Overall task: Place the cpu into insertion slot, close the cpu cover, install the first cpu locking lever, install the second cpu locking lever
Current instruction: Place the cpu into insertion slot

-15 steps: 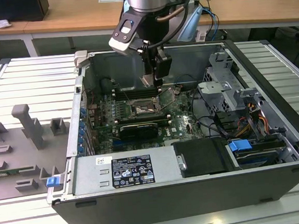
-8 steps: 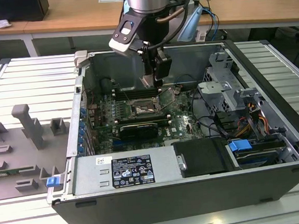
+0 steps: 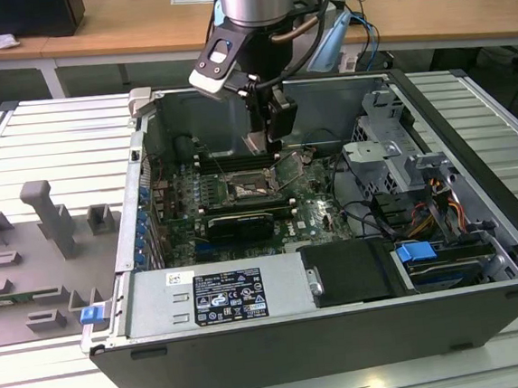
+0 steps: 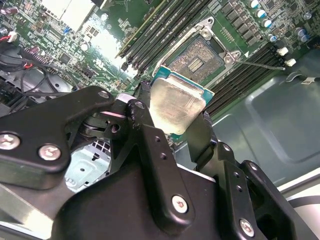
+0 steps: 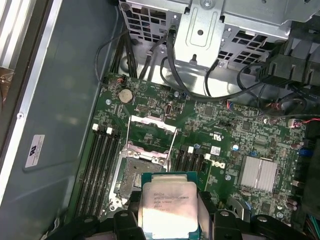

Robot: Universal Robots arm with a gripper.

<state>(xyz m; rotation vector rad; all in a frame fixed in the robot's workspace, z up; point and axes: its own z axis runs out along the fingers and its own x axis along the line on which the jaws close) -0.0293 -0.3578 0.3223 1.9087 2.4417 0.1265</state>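
Tool (image 4: 172,117) pinching cpu (image 5: 167,205) by two opposite edges | cpu hanging above motherboard (image 5: 220,130), clear of it | slot (image 5: 136,172) lying open below, just beyond cpu's edge | cover (image 5: 152,124) standing raised

Bright, even room light from above fills the exterior view, leaving the inside of the computer case (image 3: 344,341) in soft shadow. In the second wrist view white glare burns out a patch of the motherboard (image 4: 107,50) and the cpu (image 4: 175,105) gleams; the first wrist view washes its top pale.
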